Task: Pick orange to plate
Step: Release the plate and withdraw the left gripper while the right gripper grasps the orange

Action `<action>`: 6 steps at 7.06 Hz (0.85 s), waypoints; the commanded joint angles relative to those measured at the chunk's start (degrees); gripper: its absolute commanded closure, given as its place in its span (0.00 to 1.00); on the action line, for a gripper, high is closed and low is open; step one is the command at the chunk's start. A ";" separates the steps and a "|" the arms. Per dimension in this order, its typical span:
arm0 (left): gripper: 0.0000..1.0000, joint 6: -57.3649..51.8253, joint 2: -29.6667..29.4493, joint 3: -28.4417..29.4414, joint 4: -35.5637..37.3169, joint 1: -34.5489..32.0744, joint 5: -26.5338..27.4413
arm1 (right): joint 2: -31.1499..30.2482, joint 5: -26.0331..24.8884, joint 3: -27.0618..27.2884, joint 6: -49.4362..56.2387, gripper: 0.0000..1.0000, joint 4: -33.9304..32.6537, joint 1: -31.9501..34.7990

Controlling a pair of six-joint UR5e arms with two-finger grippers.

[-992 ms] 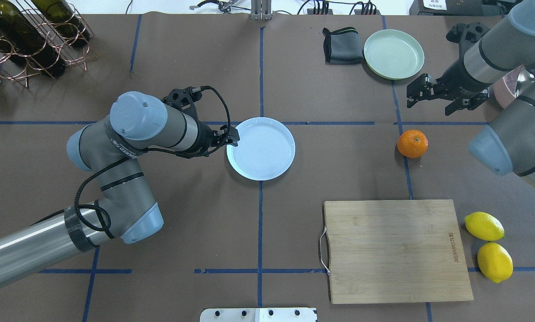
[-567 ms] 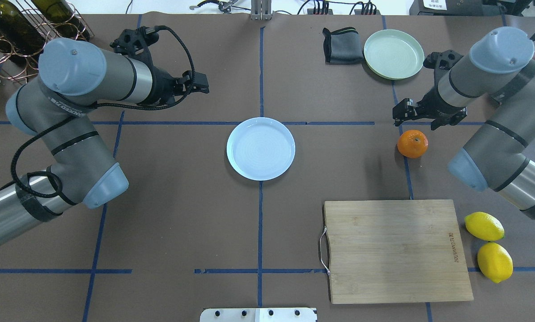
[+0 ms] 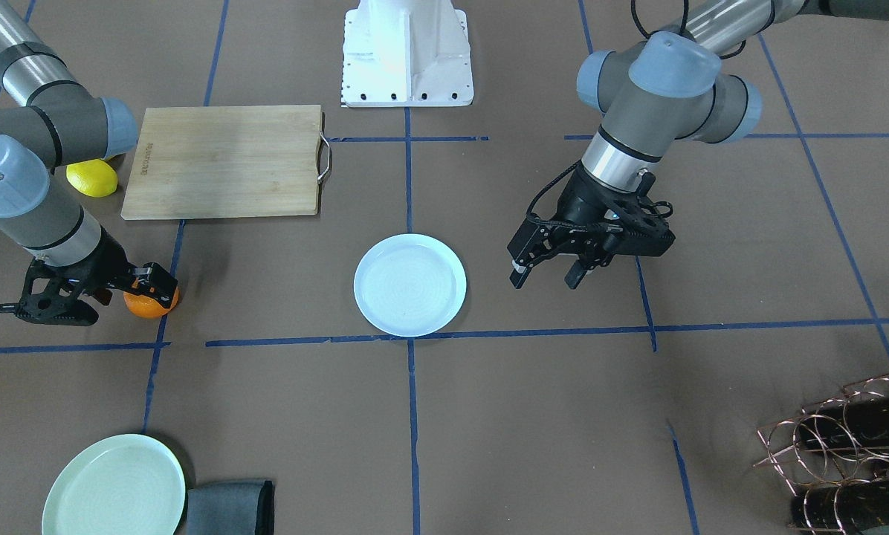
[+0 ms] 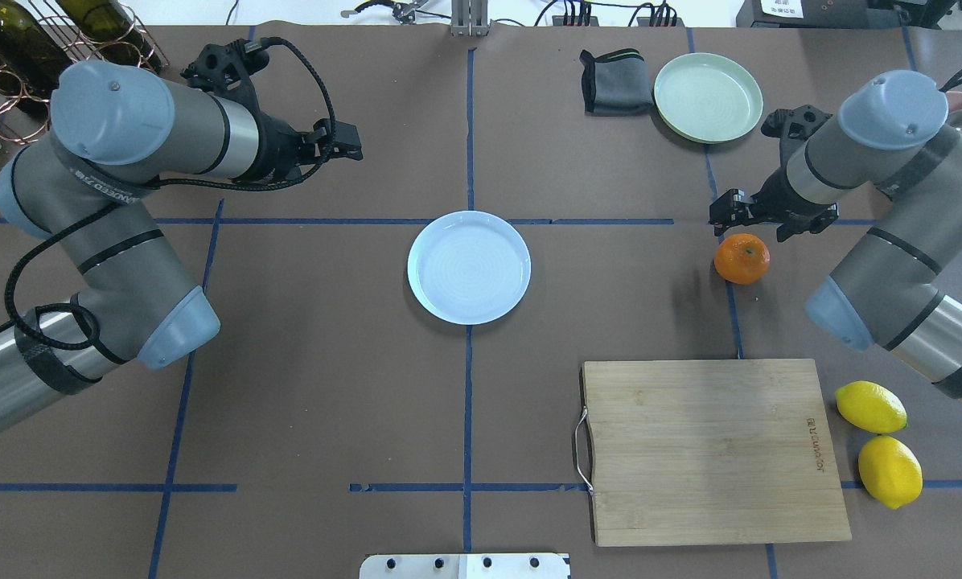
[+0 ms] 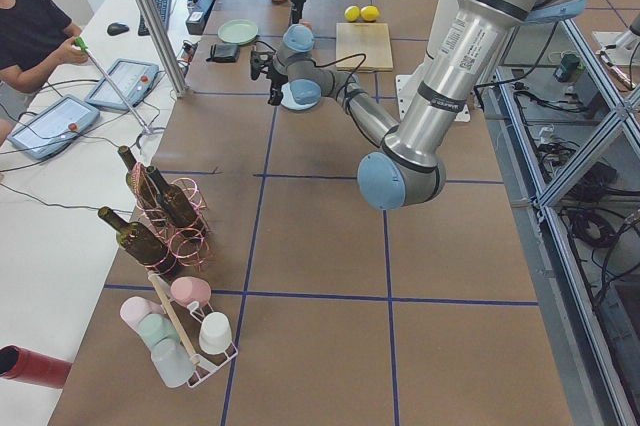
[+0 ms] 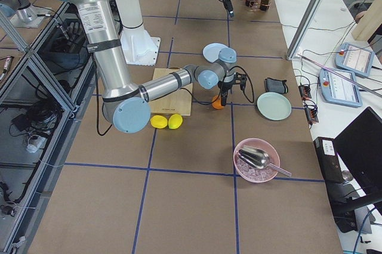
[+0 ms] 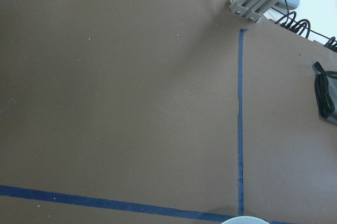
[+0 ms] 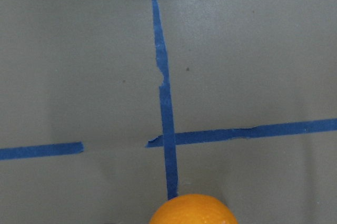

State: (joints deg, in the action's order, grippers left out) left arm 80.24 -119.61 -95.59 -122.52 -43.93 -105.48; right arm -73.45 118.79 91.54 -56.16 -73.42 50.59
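The orange (image 4: 742, 258) sits on the worktop (image 4: 328, 386) just below the right tool (image 4: 748, 232), on its robot-ward side. Beyond this tool lies a second plate (image 4: 708, 96), with a folded cloth (image 4: 614, 80) just left of it. Nearer the robot than the tool lies a cutting board (image 4: 714, 450), with two lemons (image 4: 871, 406) to its right. The plate (image 4: 469, 268) lies well to the tool's left, between it and the left tool (image 4: 351, 149). A bottle rack (image 4: 47, 64) stands far left of the left tool.

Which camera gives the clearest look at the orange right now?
Overhead exterior: the orange sits whole and unobstructed. Front-facing, the right hand partly covers it; right wrist camera catches only a sliver; exterior right shows it tiny.
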 commanded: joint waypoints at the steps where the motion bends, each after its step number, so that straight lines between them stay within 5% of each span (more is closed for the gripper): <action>1: 0.00 0.00 0.17 0.05 0.00 -0.01 0.10 | 0.06 -0.75 -0.31 -0.09 0.00 0.03 -1.28; 6: 0.00 0.00 0.17 0.05 -0.09 -0.10 0.01 | -0.73 -0.31 -0.66 0.09 0.00 -0.06 -1.89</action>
State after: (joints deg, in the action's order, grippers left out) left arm 80.24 -119.48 -95.54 -122.54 -43.98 -105.47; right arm -74.11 118.37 91.13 -56.10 -73.41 48.98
